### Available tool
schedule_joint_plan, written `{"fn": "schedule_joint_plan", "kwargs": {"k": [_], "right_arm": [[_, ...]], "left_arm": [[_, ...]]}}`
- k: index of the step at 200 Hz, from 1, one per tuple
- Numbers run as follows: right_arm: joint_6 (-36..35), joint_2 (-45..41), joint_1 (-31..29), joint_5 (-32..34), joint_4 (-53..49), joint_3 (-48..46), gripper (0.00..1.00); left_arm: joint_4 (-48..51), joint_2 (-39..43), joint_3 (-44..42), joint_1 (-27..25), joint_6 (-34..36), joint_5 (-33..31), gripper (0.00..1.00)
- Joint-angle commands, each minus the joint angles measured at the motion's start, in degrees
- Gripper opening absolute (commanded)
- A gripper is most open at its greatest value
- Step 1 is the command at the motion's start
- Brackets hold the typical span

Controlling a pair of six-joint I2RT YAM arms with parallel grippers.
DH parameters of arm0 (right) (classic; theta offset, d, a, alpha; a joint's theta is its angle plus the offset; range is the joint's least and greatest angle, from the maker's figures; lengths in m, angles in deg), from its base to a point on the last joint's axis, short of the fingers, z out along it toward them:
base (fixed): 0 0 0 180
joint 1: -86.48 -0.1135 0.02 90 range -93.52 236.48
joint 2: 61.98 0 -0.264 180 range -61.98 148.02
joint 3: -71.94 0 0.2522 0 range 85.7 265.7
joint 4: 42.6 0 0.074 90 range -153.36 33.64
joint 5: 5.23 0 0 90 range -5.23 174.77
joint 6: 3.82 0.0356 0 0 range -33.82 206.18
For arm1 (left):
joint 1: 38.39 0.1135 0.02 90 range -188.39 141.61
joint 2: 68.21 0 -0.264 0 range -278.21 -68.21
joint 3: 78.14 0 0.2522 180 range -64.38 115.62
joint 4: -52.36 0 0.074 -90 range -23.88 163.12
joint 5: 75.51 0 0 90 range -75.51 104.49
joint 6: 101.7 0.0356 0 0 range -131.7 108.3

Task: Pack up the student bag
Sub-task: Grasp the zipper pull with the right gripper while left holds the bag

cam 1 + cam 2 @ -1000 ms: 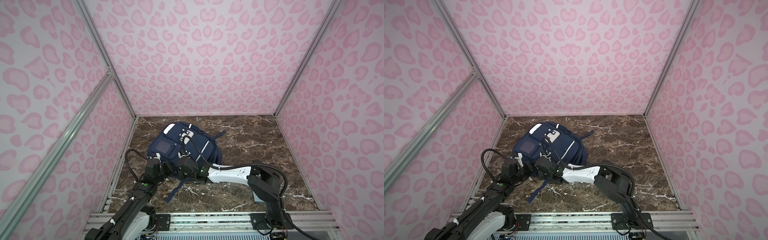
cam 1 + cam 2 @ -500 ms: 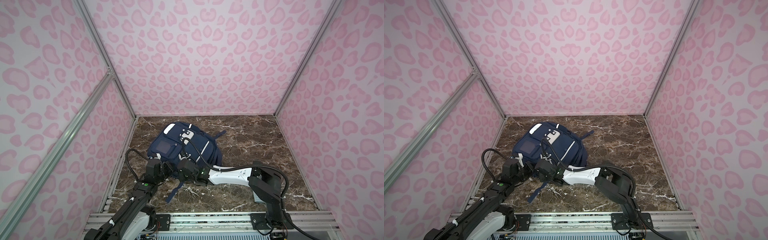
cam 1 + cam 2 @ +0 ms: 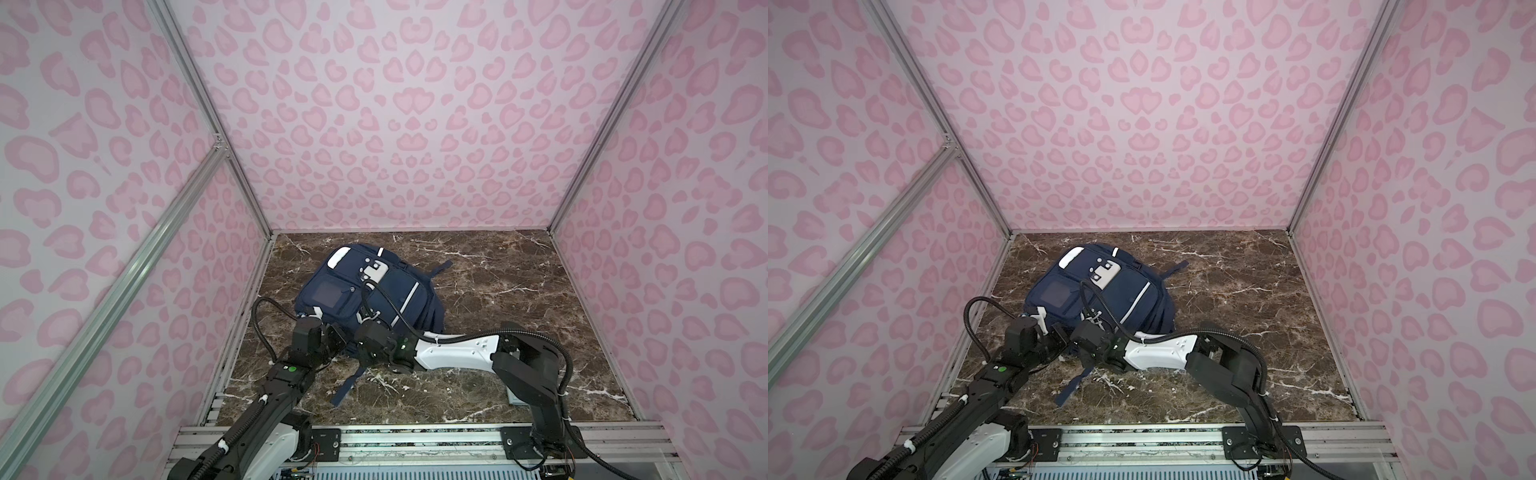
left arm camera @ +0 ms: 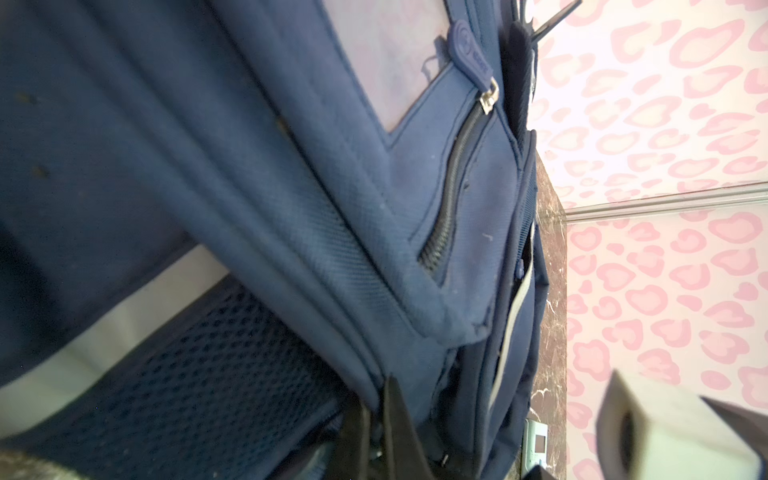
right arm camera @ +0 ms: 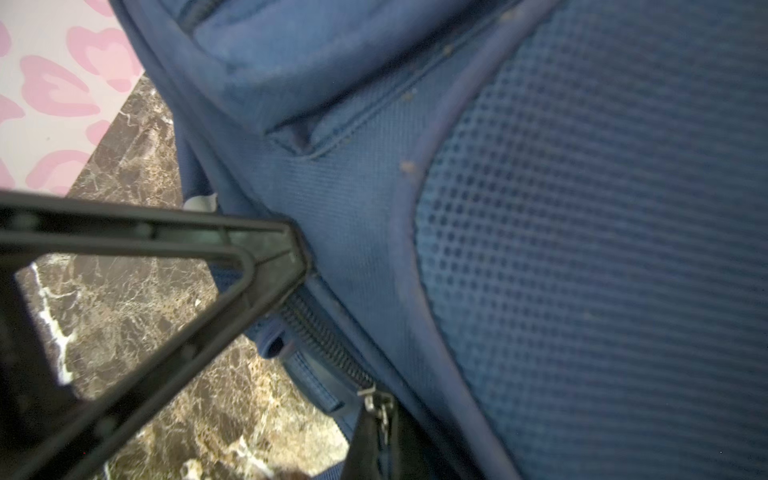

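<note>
The student bag (image 3: 374,291) (image 3: 1100,291), navy with white stripes, lies face up on the marble floor at the left middle in both top views. Both grippers meet at its near bottom edge. My left gripper (image 3: 341,337) (image 4: 374,415) is shut, pinching a fold of the bag's fabric (image 4: 291,208) beside the mesh side pocket. My right gripper (image 3: 356,345) (image 5: 376,428) is shut on the metal zipper pull (image 5: 376,405) at the end of a zipper on the bag (image 5: 540,208). In the right wrist view the left gripper's black fingers (image 5: 270,249) touch the bag just beside that zipper.
A loose navy strap (image 3: 347,384) trails over the floor toward the front rail. A small pale teal object (image 4: 536,444) lies on the floor near the right arm's base. Pink patterned walls enclose three sides. Bare marble (image 3: 498,291) spreads right of the bag.
The right gripper's jaws have closed onto the zipper pull. The left gripper stays shut on the fabric, and both arms have barely shifted.
</note>
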Motion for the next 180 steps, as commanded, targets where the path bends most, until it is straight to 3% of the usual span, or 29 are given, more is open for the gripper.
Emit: {"fn": "schedule_joint_plan", "kwargs": {"k": [1,34,70,145,180], "right_arm": [[-0.8,-2.02,0.21,0.55,-4.27,-2.16,0.02],[-0.89,-5.96,1.36,-2.53,-7.35,-6.66,0.02],[-0.55,-11.27,3.2,-4.4,-9.29,-12.61,0.02],[-6.51,-23.09,11.42,-1.45,-16.12,-22.56,0.0],[-7.94,-26.12,13.56,-0.11,-19.12,-22.52,0.0]], "left_arm": [[-0.29,-0.2,1.36,0.06,2.4,-1.26,0.04],[1.43,-0.33,2.72,0.77,4.34,-4.5,0.04],[-0.99,-2.25,2.48,2.24,3.86,-2.47,0.04],[-2.04,-4.0,3.55,2.57,4.12,-0.98,0.03],[-4.03,-4.72,2.94,2.49,2.9,0.88,0.03]]}}
